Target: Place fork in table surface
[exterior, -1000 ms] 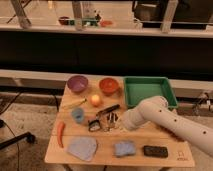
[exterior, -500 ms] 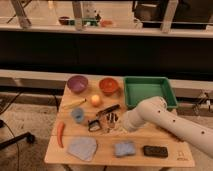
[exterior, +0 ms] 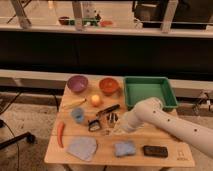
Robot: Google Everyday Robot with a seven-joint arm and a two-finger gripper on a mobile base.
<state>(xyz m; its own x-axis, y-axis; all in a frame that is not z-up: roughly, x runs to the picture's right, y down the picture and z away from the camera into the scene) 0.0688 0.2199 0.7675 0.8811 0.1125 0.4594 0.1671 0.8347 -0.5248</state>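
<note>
My gripper hangs low over the middle of the table surface, at the end of the white arm that reaches in from the right. Its dark fingers are shut. A thin pale sliver, the fork, pokes out just below them, close to the tabletop. I cannot tell whether the fork touches the wood. Most of the fork is hidden by the gripper.
A green tray sits at the back right, with a purple bowl and an orange bowl at the back. Near the gripper lie a black-handled utensil, a small cup and a blue sponge.
</note>
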